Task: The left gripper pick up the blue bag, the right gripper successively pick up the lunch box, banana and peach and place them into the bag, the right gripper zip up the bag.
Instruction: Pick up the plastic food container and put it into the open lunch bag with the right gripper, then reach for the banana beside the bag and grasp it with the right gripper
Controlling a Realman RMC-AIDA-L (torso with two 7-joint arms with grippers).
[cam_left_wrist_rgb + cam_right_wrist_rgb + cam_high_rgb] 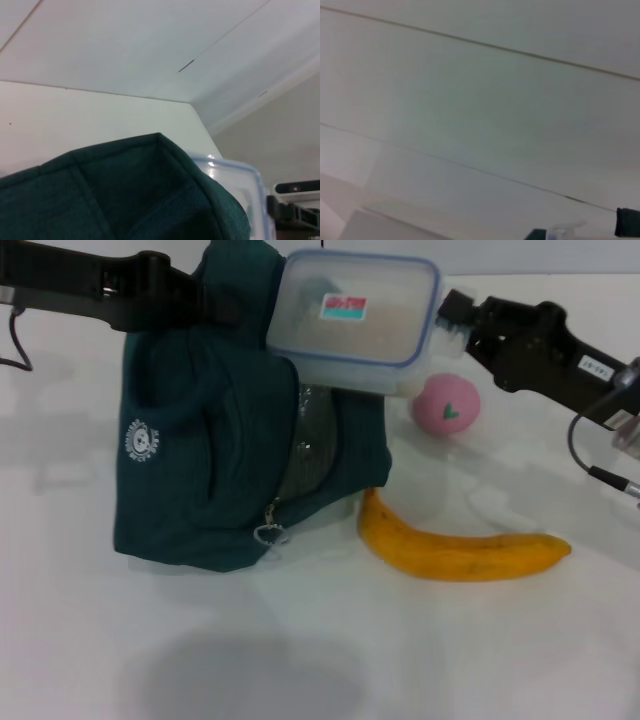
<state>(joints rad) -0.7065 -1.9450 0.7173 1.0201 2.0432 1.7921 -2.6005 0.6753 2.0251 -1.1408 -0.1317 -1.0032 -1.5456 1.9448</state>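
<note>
White table (300,660) fills the frame; my left gripper (195,295), upper left, has its fingers clamped on the blue bag (215,470), while my right gripper (450,320) clamps the lunch box (355,320) over its mouth. Peach (447,405) and banana (460,550) lie centre-right.

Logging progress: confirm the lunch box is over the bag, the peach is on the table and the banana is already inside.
The banana is not inside. The head view shows it on the table beside the bag. The lunch box and peach are as stated.
</note>
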